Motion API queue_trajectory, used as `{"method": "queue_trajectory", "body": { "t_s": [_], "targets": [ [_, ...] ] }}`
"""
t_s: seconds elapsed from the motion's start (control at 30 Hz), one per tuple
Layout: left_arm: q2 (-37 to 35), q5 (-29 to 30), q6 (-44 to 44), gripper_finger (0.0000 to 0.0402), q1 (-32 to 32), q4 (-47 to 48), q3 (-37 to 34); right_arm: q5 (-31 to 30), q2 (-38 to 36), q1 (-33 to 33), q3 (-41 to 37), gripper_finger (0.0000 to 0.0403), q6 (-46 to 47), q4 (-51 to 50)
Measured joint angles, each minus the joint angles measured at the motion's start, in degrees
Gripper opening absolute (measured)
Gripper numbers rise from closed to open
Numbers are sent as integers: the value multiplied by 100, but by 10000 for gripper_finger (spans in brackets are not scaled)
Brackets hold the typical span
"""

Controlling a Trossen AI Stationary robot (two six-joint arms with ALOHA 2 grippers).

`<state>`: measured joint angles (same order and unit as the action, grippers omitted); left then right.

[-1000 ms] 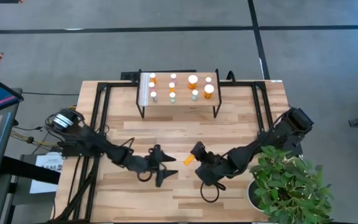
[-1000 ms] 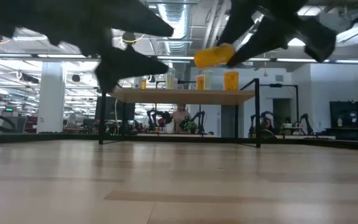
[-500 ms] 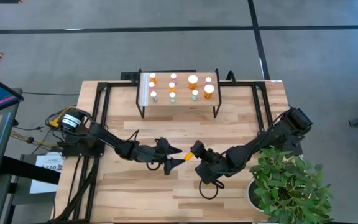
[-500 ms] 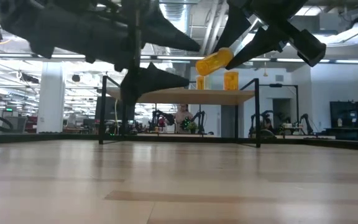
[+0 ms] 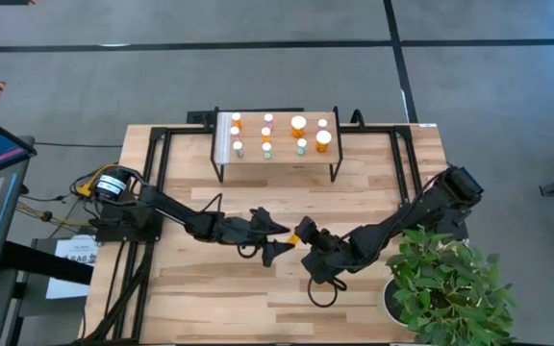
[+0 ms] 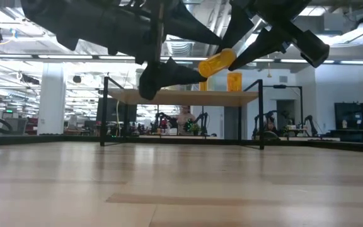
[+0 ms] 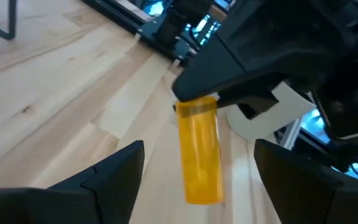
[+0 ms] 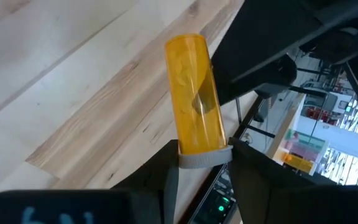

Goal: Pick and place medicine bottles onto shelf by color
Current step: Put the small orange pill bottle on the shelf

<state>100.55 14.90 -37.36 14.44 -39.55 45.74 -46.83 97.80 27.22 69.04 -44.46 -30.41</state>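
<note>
Orange bottle (image 8: 194, 99) first — your right gripper (image 5: 303, 234) is clamped on its cap end, so the whole body sticks out free in mid-air, tilted, well above the table (image 5: 373, 178). That grip looks deliberate for a handover: the bare length is what the other arm can take. Your left gripper (image 5: 275, 240) sits just beside it with jaws spread wide, holding nothing, its two fingers (image 7: 114, 168) either side of the bottle's free end but not touching it. Shelf (image 5: 277, 159) stands well apart at the far side of the table, already carrying rows of white-capped bottles (image 5: 298, 123), orange ones among them, so the handover probably serves to pass this one to the arm that will place it with the orange group; that's my guess. High view gives you the layout — both arms meeting mid-table, plant (image 5: 445, 279) by the right arm — but the bottle there is only a small orange spot. Left wrist view shows the gap between fingers and bottle clearly; right wrist view shows the pinch at the cap rim. Low view alone shows the bottle is clear of the tabletop, about level with the shelf top behind. Close the left only once the body is centred between the fingers.
</note>
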Motion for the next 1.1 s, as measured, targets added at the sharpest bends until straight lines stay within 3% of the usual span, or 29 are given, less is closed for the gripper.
{"method": "queue_trajectory", "body": {
  "t_s": [0.4, 0.83, 1.1],
  "targets": [
    [0, -88, 1, 214, 2, 27, 0, 0, 0, 0, 0, 144, -104, 4],
    [-2, -79, 110, 198, 2, 27, 0, -157, -4, -39, 0, 145, -603, 564],
    [-2, -92, 193, 125, 2, 112, 0, -162, -4, -70, 0, 149, -663, 561]
  ]
}}
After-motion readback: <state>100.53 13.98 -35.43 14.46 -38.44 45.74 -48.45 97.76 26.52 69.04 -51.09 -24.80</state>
